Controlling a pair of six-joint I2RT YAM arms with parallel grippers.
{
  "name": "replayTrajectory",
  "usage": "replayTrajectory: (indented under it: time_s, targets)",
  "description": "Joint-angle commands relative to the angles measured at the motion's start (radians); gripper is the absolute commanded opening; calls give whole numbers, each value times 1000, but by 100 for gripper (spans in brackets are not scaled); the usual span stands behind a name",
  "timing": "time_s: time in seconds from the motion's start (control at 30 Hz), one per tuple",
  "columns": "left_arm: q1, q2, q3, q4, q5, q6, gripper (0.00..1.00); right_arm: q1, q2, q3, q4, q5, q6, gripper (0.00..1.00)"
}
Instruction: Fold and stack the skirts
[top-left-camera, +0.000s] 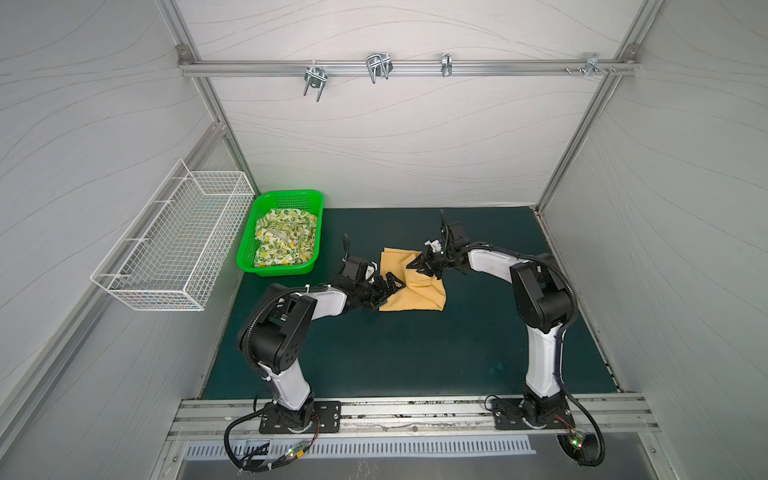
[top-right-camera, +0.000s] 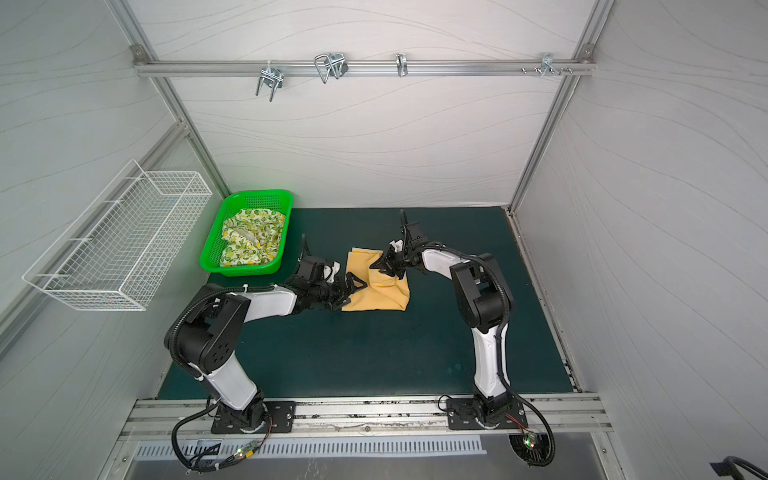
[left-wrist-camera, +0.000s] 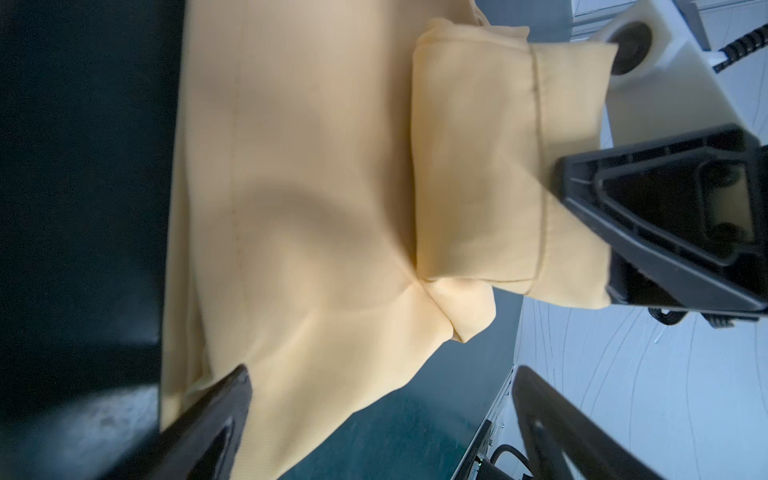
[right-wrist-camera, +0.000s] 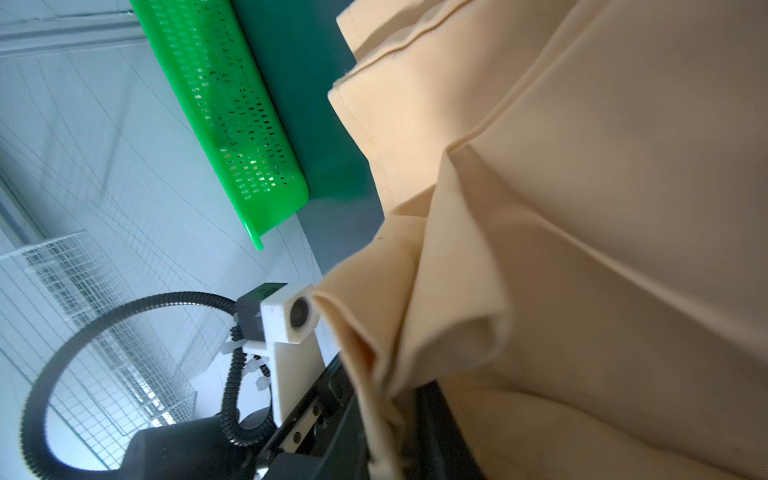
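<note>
Left tool (top-left-camera: 390, 295) spread, right tool (top-left-camera: 419, 266) maybe pinching, cannot tell, at the mustard-yellow skirt (top-left-camera: 424, 297), folded roughly square, rumpled.

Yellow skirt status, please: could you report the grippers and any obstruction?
Left gripper open at edge of yellow skirt. Right gripper on its raised fold, grip unclear. Lemon skirt crumpled in green basket, apart.

No writing, label, brand, number or sign can be read in any of the views.
</note>
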Motion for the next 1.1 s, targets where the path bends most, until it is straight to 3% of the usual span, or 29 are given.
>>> replayTrajectory:
  time_s: [0.0, 0.17, 0.3, 0.47, 0.5, 0.53, 0.67, 0.8, 0.93, 1.07]
  targets:
    - [0, 59, -30, -85, -33, 6, 99, 15, 22, -21, 42, -24, 34, 31]
    - [0, 60, -27, -86, -33, 6, 99, 21, 44, -17, 111, -44, 93, 51]
    - [0, 57, -27, -90, -33, 9, 99, 28, 46, 13, 189, -61, 169, 61]
    - [0, 39, -31, -99, -33, 9, 99, 38, 49, 171, 125, -58, 198, 68]
    - [0, 32, -33, -103, -37, 10, 99, 41, 49, 205, 112, -57, 202, 89]
    - [0, 25, -33, -109, -42, 13, 99, 42, 46, 238, 101, -54, 208, 99]
    - [0, 11, -30, -127, -45, 21, 99, 46, 26, 344, 27, -43, 185, 99]
    - [0, 0, -30, -134, -47, 23, 99, 46, -15, 402, -211, 39, -22, 99]
    - [0, -12, -30, -137, -45, 21, 99, 36, -34, 367, -365, 139, -196, 99]
    - [0, -15, -11, -170, -50, 32, 99, 12, -11, 308, -375, 169, -263, 99]
